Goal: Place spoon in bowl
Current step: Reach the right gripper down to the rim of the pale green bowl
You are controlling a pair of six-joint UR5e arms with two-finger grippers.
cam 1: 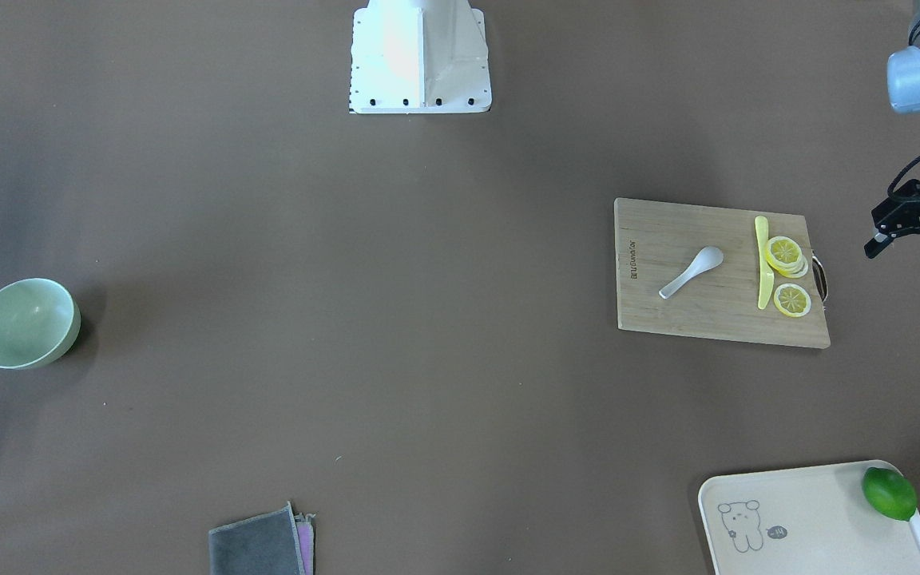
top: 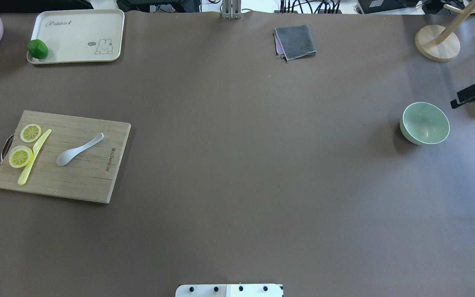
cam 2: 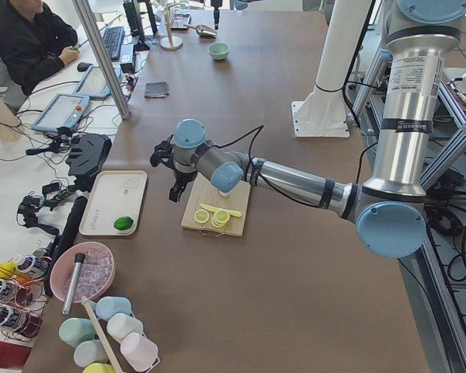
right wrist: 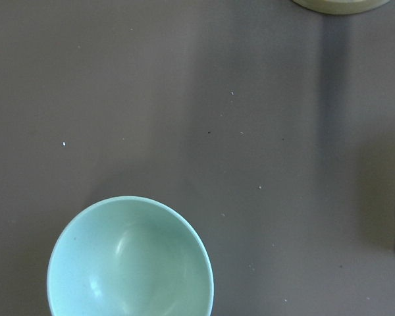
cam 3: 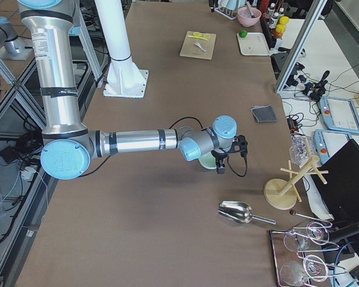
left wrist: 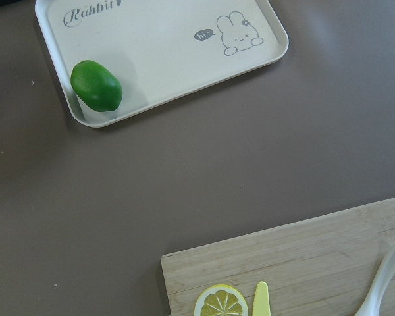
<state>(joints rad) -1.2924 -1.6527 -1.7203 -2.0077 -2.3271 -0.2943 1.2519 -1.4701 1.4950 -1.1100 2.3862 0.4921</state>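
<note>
One view, the front-facing, shows left gripper (cam 1: 915,254) splayed and empty; right gripper (top: 470,95) I cannot tell

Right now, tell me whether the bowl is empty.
Empty: the bowl shows a bare inside, and the spoon lies on the cutting board.

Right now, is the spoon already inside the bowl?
No, the spoon lies on the wooden cutting board, across the table from the bowl.

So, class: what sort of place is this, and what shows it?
Most likely a robotics lab: the left arm reaches over a brown table, an operator sits alongside, and tablets lie nearby.
</note>
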